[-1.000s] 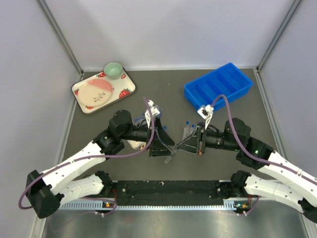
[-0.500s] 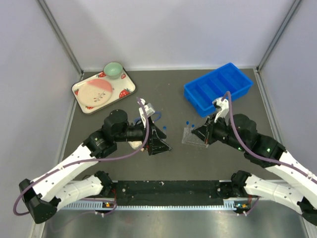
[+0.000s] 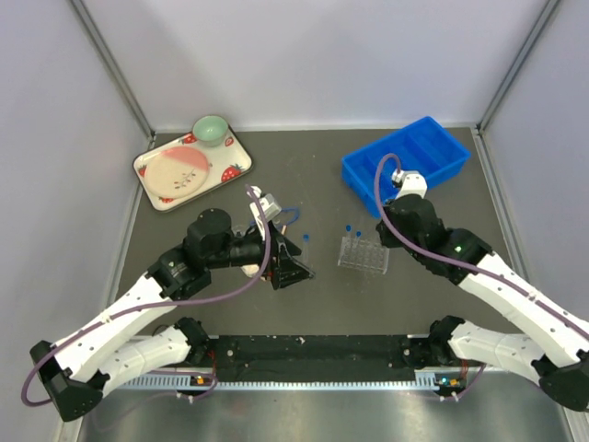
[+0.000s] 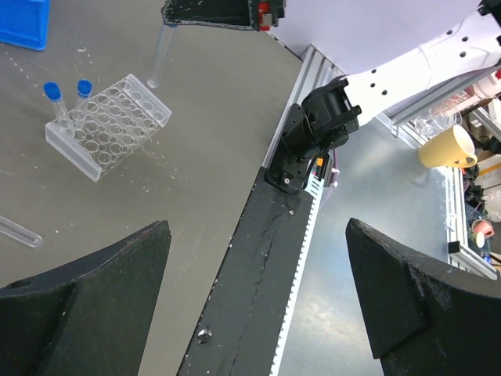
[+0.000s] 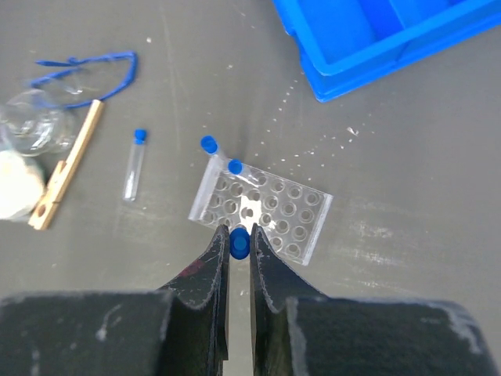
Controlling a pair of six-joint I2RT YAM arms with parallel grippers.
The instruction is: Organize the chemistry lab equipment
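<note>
Claw on right (image 5: pixel 239 233) pinches a blue-capped tube (image 5: pixel 239 246)

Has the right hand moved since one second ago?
Yes. In the top view the right hand drew away from the tube rack toward the blue bin, shut on a blue-capped tube.

The left end effector (image 4: pixel 254 235) gapes wide, its arm bent inward; the right end effector (image 5: pixel 238 232) points down, pinching a tube (image 5: pixel 239 244).
</note>
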